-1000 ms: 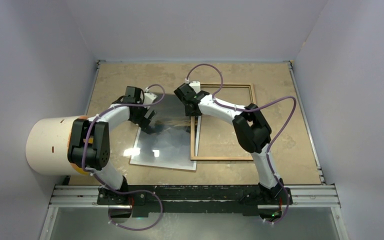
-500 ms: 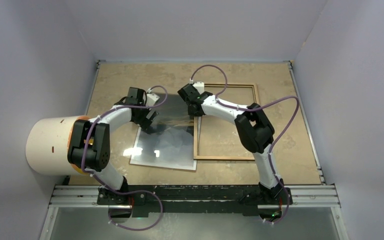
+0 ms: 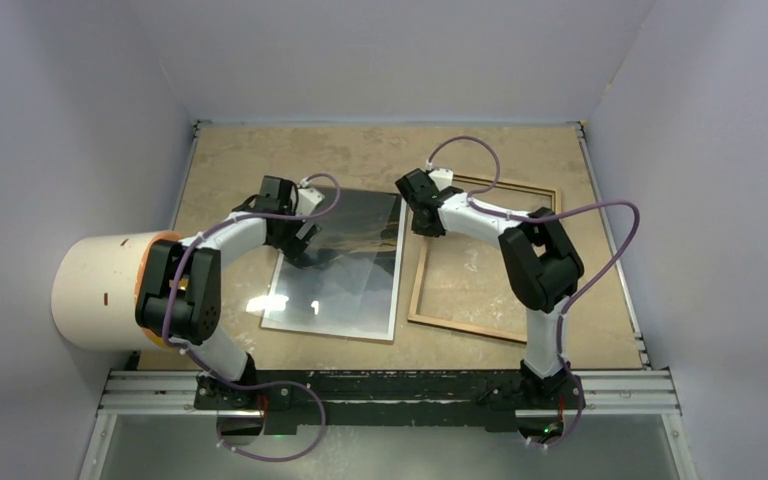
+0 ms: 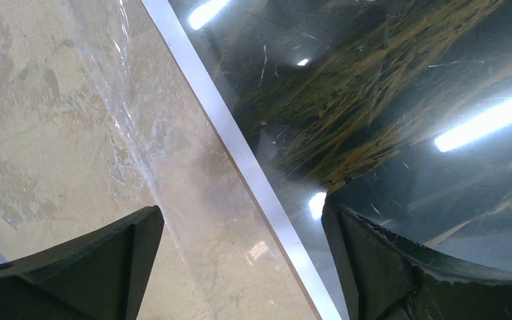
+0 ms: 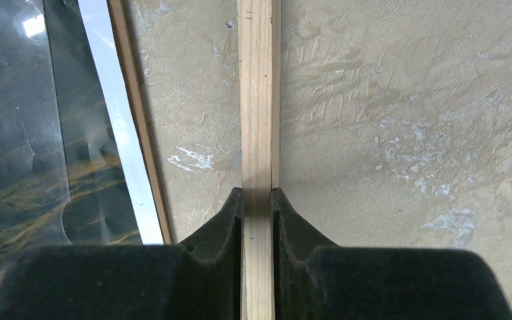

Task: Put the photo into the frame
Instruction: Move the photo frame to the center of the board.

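Only wrist views tell: right jaws pinch frame (image 5: 259, 100) rail; left jaws wide open over photo (image 4: 407, 80) edge.

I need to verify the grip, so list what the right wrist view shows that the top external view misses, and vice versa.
Right wrist only: the right end effector pinching the frame on its light wood rail. Top external only: the frame's whole outline lying skewed, and the left end effector over the photo. Both: the photo's white edge beside that rail, bare table between.
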{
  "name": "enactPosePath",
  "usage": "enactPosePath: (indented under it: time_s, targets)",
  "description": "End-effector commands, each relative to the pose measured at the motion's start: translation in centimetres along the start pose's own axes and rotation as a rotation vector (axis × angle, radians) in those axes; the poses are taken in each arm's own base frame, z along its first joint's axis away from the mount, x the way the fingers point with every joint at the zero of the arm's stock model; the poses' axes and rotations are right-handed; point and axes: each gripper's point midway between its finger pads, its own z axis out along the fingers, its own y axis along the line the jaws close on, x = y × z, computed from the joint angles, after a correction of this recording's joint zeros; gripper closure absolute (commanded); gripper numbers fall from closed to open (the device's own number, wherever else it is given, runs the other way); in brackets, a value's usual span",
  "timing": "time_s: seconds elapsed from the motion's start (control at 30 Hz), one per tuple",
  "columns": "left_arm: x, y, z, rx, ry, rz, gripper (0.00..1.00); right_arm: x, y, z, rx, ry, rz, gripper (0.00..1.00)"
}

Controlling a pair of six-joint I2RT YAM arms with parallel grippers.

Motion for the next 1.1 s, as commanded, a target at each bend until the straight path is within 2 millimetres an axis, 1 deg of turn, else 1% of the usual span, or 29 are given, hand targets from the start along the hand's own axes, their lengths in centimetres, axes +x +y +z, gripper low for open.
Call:
enactPosePath:
  time_s: [0.0, 0.13, 0.2, 0.4, 0.53, 0.6, 0.63, 0.77, 0.8, 0.83, 0.87, 0.9, 0.93, 1.0, 1.07]
  targets:
    - [0.8, -1.5, -0.3, 0.040, 0.014, 0.019, 0.00, 1.1, -0.3, -0.7, -0.014, 0.016, -0.022, 0.99]
    - [0.4, -2.1, -0.8, 0.074, 0.001, 0.010, 0.00, 1.4, 1.3, -0.6, -0.124, 0.028, -0.123, 0.98]
    - [0.1, -2.4, -0.9, 0.091, -0.003, 0.005, 0.00, 2.3, 2.0, -0.7, -0.177, 0.065, -0.173, 0.98]
    - [-0.3, -2.7, -1.0, 0.108, -0.011, -0.002, 0.00, 4.2, 2.4, -1.1, -0.247, 0.107, -0.268, 0.98]
    - [-0.3, -2.9, -0.9, 0.113, -0.007, -0.003, 0.00, 4.3, 2.0, -1.6, -0.235, 0.103, -0.237, 0.98]
    - [-0.6, -2.7, -1.1, 0.111, -0.011, -0.006, 0.00, 4.4, 2.2, -1.9, -0.255, 0.100, -0.226, 0.98]
    - [-0.9, -3.0, -1.3, 0.129, -0.021, -0.007, 0.00, 4.4, 2.4, -2.1, -0.263, 0.101, -0.227, 0.98]
    - [-1.7, -3.0, -1.9, 0.144, -0.042, -0.007, 0.00, 4.9, 2.7, -2.4, -0.278, 0.126, -0.281, 0.96]
    - [-1.8, -3.0, -2.1, 0.150, -0.046, -0.007, 0.00, 5.1, 2.6, -2.5, -0.274, 0.139, -0.292, 0.93]
    - [-2.7, -3.1, -2.7, 0.174, -0.068, -0.008, 0.00, 5.0, 2.3, -2.6, -0.252, 0.153, -0.317, 0.77]
    - [-3.3, -3.1, -3.3, 0.186, -0.088, -0.006, 0.00, 4.9, 2.2, -2.9, -0.242, 0.165, -0.310, 0.69]
    - [-4.1, -2.8, -4.1, 0.182, -0.117, -0.001, 0.00, 4.6, 2.3, -3.5, -0.248, 0.170, -0.305, 0.64]
    - [-5.0, -2.4, -4.7, 0.174, -0.145, 0.002, 0.00, 4.0, 2.3, -3.9, -0.246, 0.157, -0.292, 0.57]
    - [-6.7, -1.0, -5.9, 0.135, -0.181, 0.008, 0.00, 2.5, 2.7, -5.0, -0.247, 0.120, -0.258, 0.44]
    - [-8.3, 1.1, -6.7, 0.081, -0.197, 0.002, 0.00, 1.0, 3.4, -6.1, -0.265, 0.095, -0.223, 0.37]
